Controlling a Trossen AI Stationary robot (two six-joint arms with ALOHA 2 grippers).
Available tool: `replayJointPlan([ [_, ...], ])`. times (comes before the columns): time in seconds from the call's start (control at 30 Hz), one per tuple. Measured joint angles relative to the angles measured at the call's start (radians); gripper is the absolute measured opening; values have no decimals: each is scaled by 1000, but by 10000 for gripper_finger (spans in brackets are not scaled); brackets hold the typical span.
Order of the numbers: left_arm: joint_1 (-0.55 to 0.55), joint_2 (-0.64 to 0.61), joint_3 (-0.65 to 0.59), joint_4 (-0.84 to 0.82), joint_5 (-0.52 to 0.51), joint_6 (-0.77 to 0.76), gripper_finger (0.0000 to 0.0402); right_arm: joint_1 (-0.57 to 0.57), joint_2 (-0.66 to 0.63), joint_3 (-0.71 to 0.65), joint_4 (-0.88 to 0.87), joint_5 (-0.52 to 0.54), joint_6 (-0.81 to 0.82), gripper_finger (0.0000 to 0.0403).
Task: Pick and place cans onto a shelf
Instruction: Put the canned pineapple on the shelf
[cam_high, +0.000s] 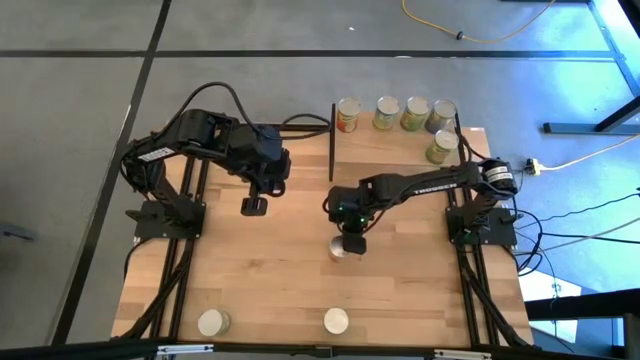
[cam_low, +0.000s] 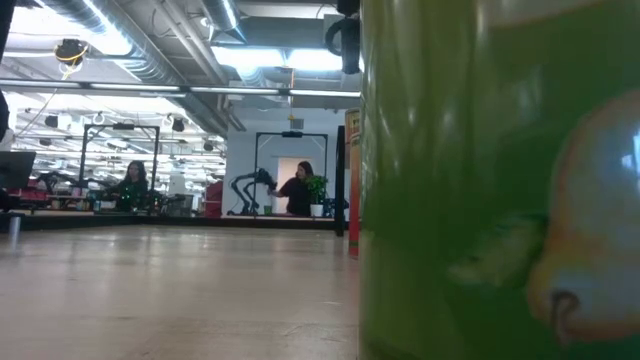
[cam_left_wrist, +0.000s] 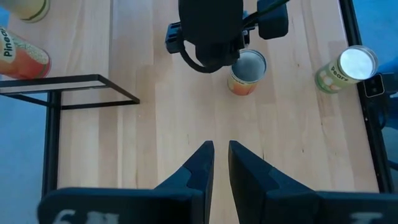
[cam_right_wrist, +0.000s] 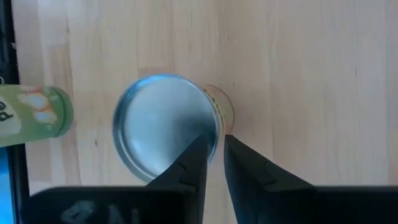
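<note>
An orange-labelled can (cam_high: 345, 250) (cam_right_wrist: 165, 127) stands upright on the tabletop near its middle. My right gripper (cam_high: 348, 238) (cam_right_wrist: 214, 146) hangs over it, fingers almost together, tips above the rim of its shiny top. Farther left, my left gripper (cam_high: 253, 206) (cam_left_wrist: 221, 155) is raised above bare wood, fingers nearly closed on nothing. Several cans (cam_high: 400, 113) stand on the shelf (cam_high: 395, 150) at the far edge, beside its black upright panel (cam_high: 331, 140). Two more cans (cam_high: 213, 322) (cam_high: 336, 321) stand by the near edge. My right gripper comes at the can from above, slanting. Its fingertips (cam_right_wrist: 200, 149) lie over the edge of the can's top (cam_right_wrist: 208, 127). I cannot tell whether they touch it. The can stands upright on the table.
A green can (cam_low: 500, 180) right at the low camera fills half of that view. A green pears can (cam_left_wrist: 348, 65) (cam_right_wrist: 31, 115) stands near the right arm's base rail. Bare wood lies between the two arms. People sit in the room beyond the table.
</note>
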Motion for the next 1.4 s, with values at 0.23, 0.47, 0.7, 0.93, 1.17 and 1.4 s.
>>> replayJointPlan([
  [0.23,0,0,0,0,0,0,41,0,10,0,3,1,-4,58],
  [0.47,0,0,0,0,0,0,41,0,27,0,-2,-1,-8,58],
  [0.7,0,0,0,0,0,0,41,-1,69,7,12,-14,-19,58],
  [0.93,0,0,0,0,0,1,41,-1,72,5,33,-10,-54,48],
  [1.17,-1,0,0,0,0,1,41,0,72,5,41,46,-83,6],
  [1.4,0,0,0,0,-1,1,41,-1,76,37,9,54,-149,2],
])
